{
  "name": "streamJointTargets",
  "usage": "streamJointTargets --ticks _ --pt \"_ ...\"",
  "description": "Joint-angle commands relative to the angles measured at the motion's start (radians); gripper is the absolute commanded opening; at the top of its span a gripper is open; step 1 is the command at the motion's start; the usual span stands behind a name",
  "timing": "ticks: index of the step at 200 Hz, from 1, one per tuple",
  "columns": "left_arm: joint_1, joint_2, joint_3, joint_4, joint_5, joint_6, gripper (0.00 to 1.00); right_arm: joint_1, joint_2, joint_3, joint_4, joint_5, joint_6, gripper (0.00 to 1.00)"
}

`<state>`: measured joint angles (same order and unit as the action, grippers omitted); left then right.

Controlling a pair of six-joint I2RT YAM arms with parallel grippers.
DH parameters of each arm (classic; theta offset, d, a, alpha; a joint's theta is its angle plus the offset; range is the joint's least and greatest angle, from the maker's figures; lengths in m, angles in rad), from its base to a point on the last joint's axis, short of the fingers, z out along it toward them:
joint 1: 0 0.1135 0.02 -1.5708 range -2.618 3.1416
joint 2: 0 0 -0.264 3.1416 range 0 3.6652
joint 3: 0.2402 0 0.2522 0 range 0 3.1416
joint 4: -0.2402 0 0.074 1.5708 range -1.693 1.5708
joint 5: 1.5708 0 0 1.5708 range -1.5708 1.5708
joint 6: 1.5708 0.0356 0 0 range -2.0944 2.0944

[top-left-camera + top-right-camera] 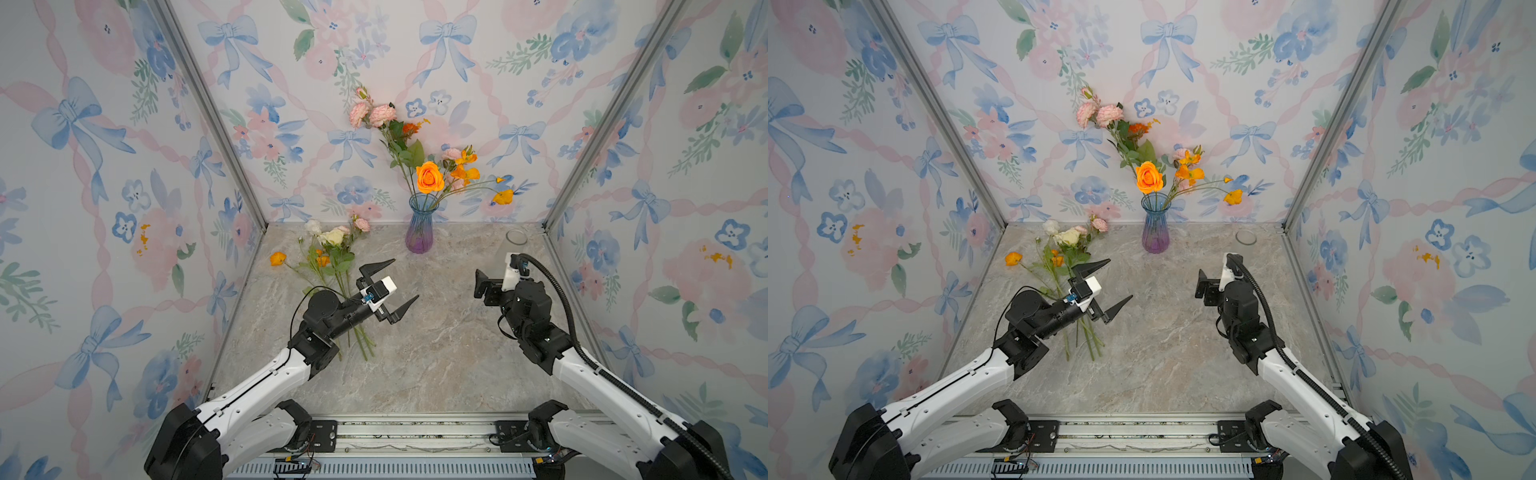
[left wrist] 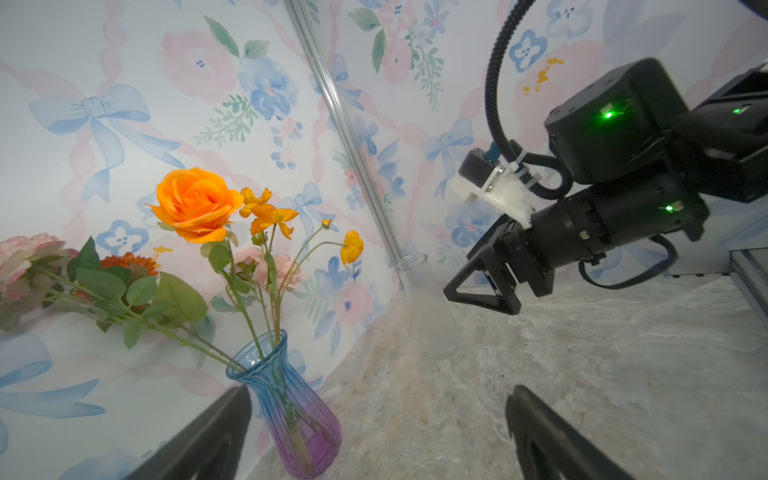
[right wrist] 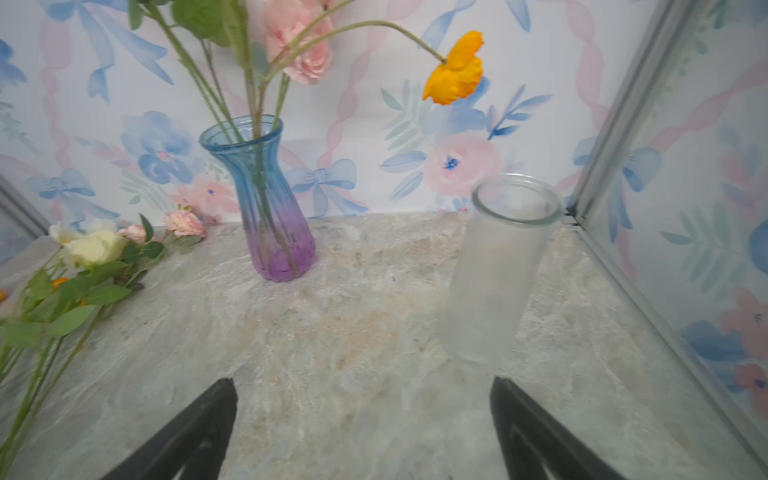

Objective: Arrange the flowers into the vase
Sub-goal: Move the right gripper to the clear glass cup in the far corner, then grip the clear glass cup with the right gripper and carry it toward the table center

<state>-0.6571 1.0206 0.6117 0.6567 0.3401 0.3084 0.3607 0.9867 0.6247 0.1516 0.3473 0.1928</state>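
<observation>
- Locating the task items: the loose flowers (image 1: 332, 255) lie in one overlapping bunch on the left side of the table (image 1: 436, 357). The blooms point toward the back wall and the stems (image 1: 362, 345) toward the robot base. White, cream, pink and orange heads are visible.
- Other flowers stand in the vase (image 1: 420, 230), which is upright at the back centre, close to the wall. They include an orange rose (image 1: 430, 177), pink ruffled blooms and small orange blooms drooping to the right.
- A frosted glass cylinder (image 3: 494, 270) stands empty near the back right corner, well apart from the vase.
- Left gripper (image 1: 406, 278): fingers spread wide, holding nothing. It hovers just beside the loose bunch on the vase side, and its forearm passes above the lower stems in both top views.
- Right gripper (image 1: 482, 287): fingers spread, empty, above the table right of centre and facing the vase and cylinder.
- Handling, as a judgement: each flower is light, with a thin, springy, probably smooth stem. Blooms and leaves are soft and crush easily.
- Grasp point: take the bare stem below the leaves, never the head. Pinch one stem only, because crossed stems and leaves may drag a neighbour along.
- Insertion: the vase is glass with a narrow, partly filled neck. Feed the stem end first, near vertical, since a sideways push may tip the vase.
</observation>
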Motion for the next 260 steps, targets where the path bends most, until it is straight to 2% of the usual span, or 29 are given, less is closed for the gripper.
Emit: streamJointTargets --ticks 1,32,73,152,227,260 --pt "-0.024 0.016 0.021 0.017 0.002 -0.02 0.98 -0.139 0.072 0.056 -0.174 -0.092 -0.001 0.97" --pt "-0.041 0.033 0.023 0.017 0.008 -0.022 0.98 -0.224 0.203 0.126 -0.063 -0.123 -0.124 0.97" --pt "-0.042 0.013 0.023 0.017 0.005 -0.016 0.98 -0.288 0.37 0.175 0.112 -0.163 -0.173 0.97" --pt "-0.035 -0.036 0.019 0.017 0.013 -0.005 0.98 -0.33 0.71 0.388 0.258 -0.212 -0.212 0.97" --pt "-0.033 -0.044 0.016 0.017 0.039 -0.002 0.98 -0.341 0.844 0.481 0.326 -0.206 -0.201 1.0" --pt "-0.033 -0.042 0.015 0.017 0.039 0.001 0.98 -0.342 0.856 0.469 0.375 -0.227 -0.196 0.89"
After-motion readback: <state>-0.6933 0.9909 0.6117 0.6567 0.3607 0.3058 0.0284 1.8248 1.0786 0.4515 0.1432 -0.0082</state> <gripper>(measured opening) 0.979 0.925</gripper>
